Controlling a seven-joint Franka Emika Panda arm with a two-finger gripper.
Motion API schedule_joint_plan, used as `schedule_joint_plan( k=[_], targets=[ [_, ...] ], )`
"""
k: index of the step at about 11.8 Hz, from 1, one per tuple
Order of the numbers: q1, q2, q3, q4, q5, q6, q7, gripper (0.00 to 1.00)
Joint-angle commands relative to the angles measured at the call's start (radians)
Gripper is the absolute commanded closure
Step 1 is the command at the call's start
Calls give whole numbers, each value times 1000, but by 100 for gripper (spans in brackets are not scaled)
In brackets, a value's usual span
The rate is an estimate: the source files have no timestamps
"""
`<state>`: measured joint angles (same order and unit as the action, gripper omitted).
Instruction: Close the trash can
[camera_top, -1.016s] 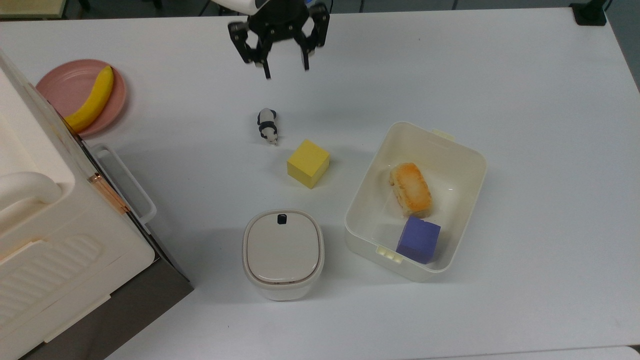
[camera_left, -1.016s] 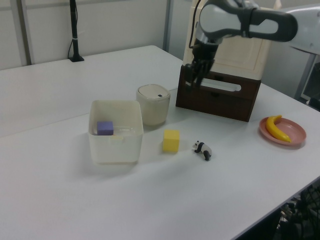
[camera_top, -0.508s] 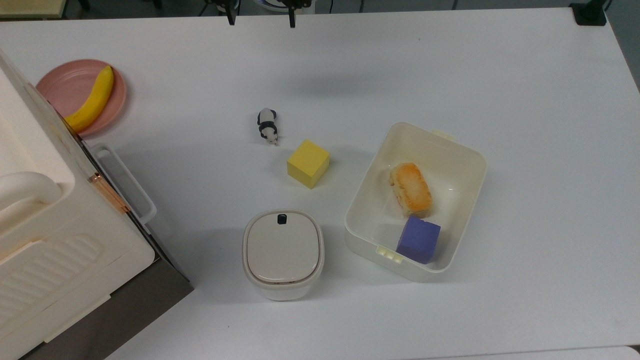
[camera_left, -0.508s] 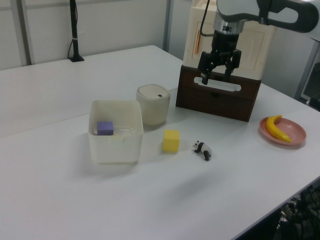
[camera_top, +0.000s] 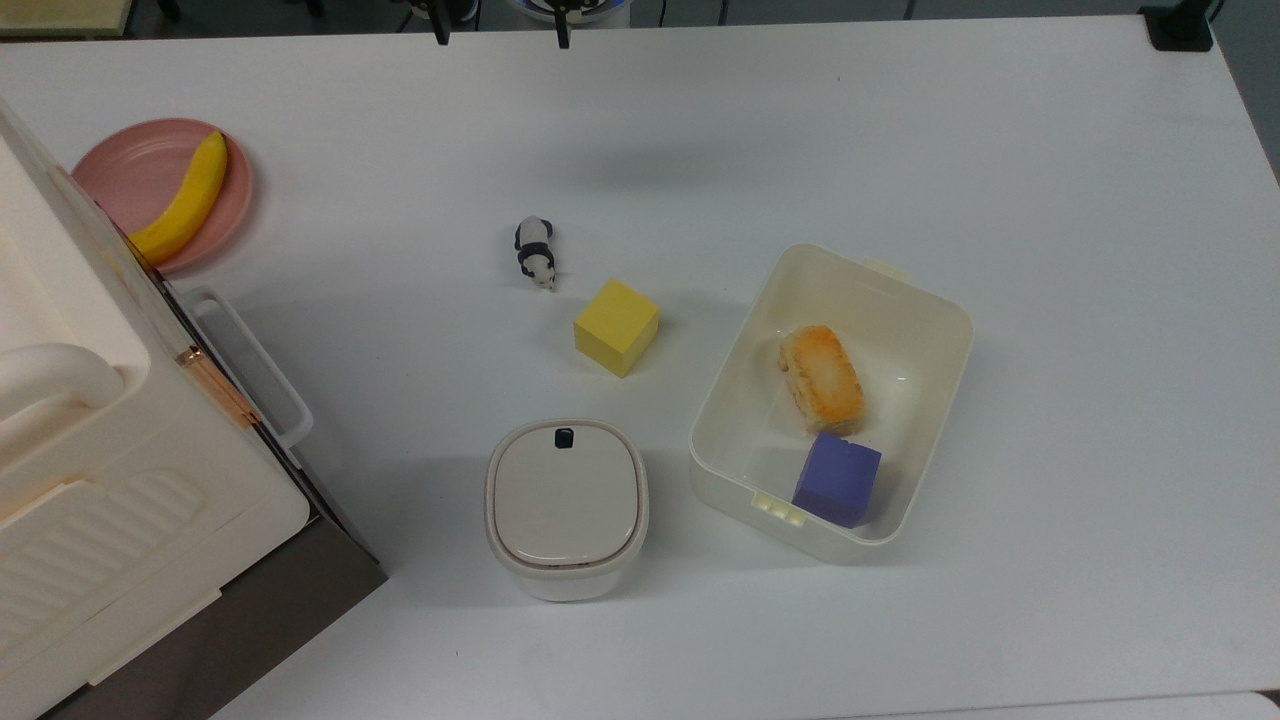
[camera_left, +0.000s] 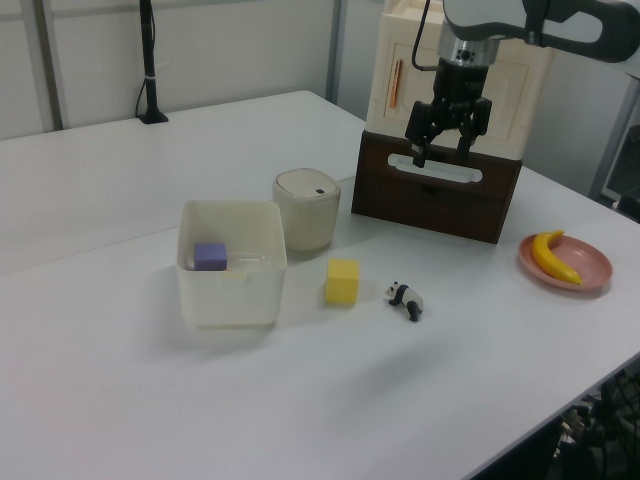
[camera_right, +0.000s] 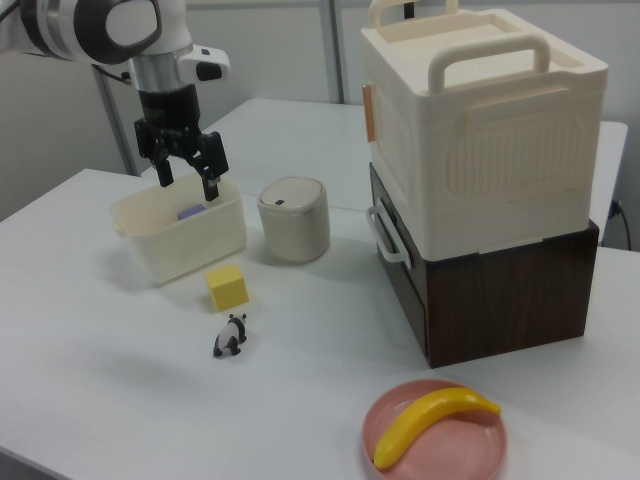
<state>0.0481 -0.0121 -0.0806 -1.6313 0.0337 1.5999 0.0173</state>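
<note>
The trash can (camera_top: 567, 505) is a small cream-white bin near the front of the table, and its beige lid with the black button lies flat and shut. It also appears in the left view (camera_left: 307, 205) and the right view (camera_right: 294, 218). My gripper (camera_top: 500, 38) hangs high at the top view's top edge, far from the trash can. The fingers are spread wide with nothing between them. In the left view the gripper (camera_left: 442, 152) hangs in front of the brown drawer box. In the right view the gripper (camera_right: 189, 185) hovers over the tub.
A lidless cream tub (camera_top: 740, 400) holding a bread piece (camera_top: 822, 378) and a purple cube (camera_top: 838, 479) stands beside the trash can. A yellow cube (camera_top: 616, 326) and a panda toy (camera_top: 535, 252) lie mid-table. A banana (camera_top: 185, 200) rests on a pink plate (camera_top: 120, 170). A big cream case (camera_top: 100, 450) fills the top view's left.
The gripper has risen and pulled back further at the top view's top edge, still open. The trash can and other objects have not moved.
</note>
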Motion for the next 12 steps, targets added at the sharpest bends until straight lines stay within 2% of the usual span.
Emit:
schedule_joint_plan(
  k=[1, 4, 12],
  targets=[
    [-10, -20, -5, -12, 26, -20, -42, 0],
    [13, -17, -14, -12, 26, -15, -40, 0],
    [15, -19, -16, -12, 26, -15, -43, 0]
  ],
)
